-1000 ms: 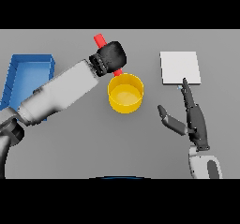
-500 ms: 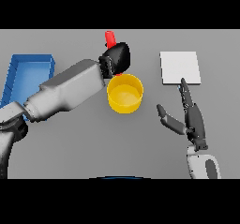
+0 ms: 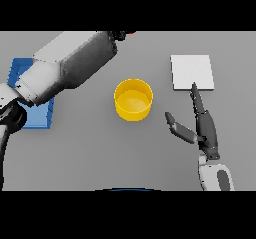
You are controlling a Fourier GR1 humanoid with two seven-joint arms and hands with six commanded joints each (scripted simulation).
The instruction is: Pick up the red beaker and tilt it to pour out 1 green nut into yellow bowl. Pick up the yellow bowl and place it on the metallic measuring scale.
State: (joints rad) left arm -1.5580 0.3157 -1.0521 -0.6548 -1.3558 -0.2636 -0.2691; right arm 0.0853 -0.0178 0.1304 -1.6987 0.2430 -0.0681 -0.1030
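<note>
The yellow bowl stands upright mid-table, and I see only yellow inside it. My left arm reaches from the left across to the scene's upper edge. Only a dark bit of my left hand shows there, with a red sliver of the red beaker beside it, carried well above the table. The rest of the beaker is cut off, and no green nut is visible. The metallic measuring scale, a flat pale square, lies at the back right. My right hand rests open just in front of it, fingers straight.
A blue tray sits at the left, partly covered by my left arm. Grey table spreads around the bowl.
My left arm has risen and swung back and right, carrying the red beaker from over the bowl's far-left rim to the scene's upper edge. The bowl has not moved; my right hand has drifted slightly left.
</note>
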